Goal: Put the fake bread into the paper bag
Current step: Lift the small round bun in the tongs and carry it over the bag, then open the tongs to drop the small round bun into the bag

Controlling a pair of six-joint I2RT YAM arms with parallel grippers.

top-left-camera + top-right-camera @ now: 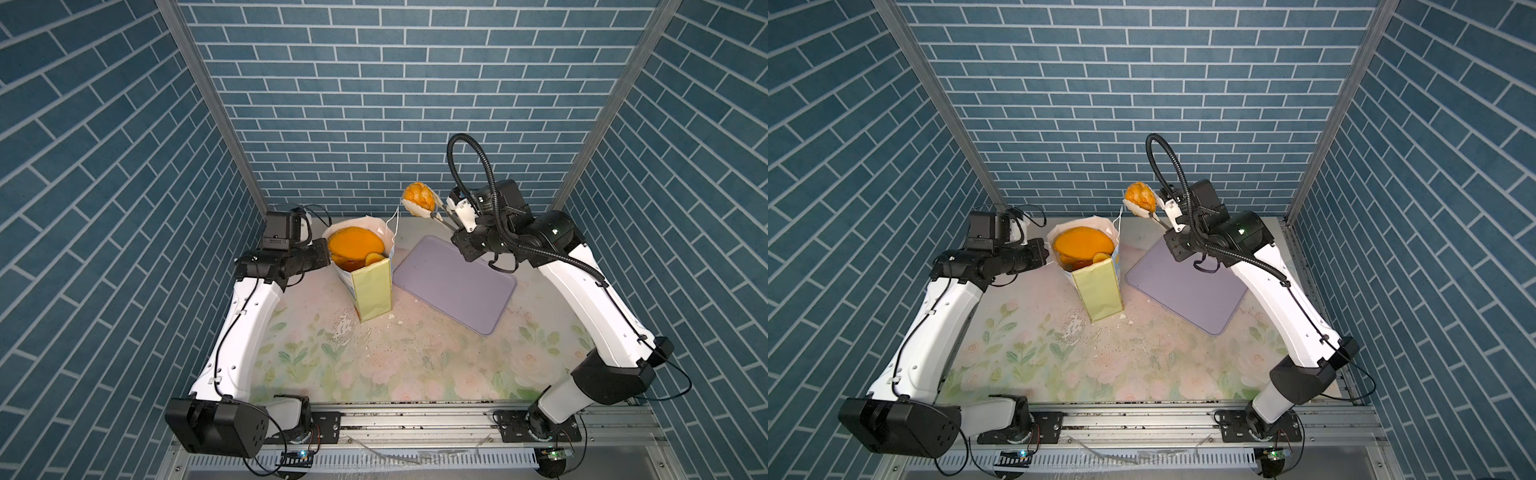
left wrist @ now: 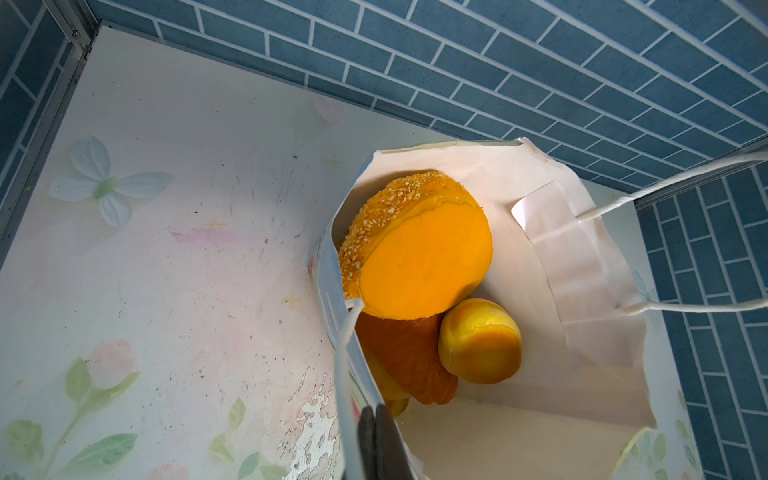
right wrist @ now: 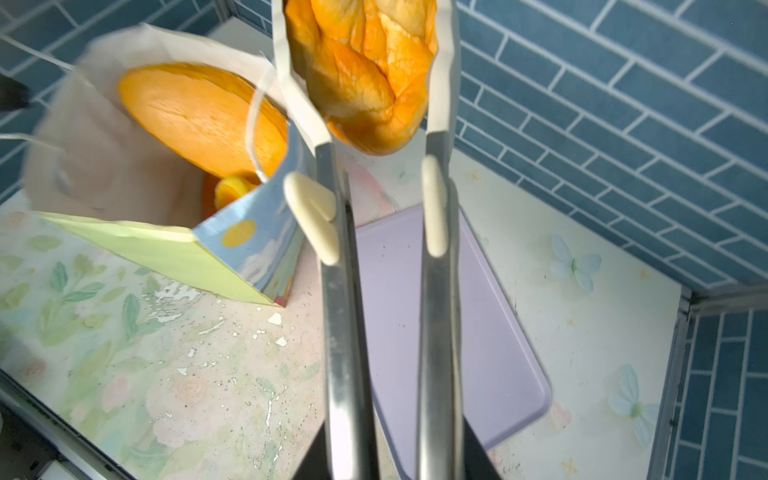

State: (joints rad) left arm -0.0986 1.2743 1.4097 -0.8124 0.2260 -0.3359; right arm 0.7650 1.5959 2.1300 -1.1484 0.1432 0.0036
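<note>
From where I stand, the right gripper (image 1: 455, 227) is clenched around the handles of a pair of tongs (image 3: 340, 332). Their white tips squeeze a braided pastry (image 1: 419, 198) held up in the air above the back of the table (image 1: 415, 365), clear of everything. The paper bag (image 1: 372, 291) stands upright, lower down and off to the left of the pastry, toward the other arm. The lavender tray (image 1: 457, 282) lies bare beneath the right arm. I judge that the carry has to go leftward and down over the near handle cord into the mouth. The pastry's length seems to run roughly along the tongs, which would suit an end-first drop. The left gripper (image 2: 376, 440) is shut at the bag's far handle cord, just outside the rim. A seeded loaf (image 2: 419, 257) sits high in the bag with its flat underside facing up. It takes up much of the opening, with a croissant (image 2: 407, 361) and a round bun (image 2: 480, 340) below it. The free room looks to be on the white inner wall's side. The pastry's far end is cut off in the right wrist view, the bag is blurred there, and what lies deeper in the bag I cannot make out.
</note>
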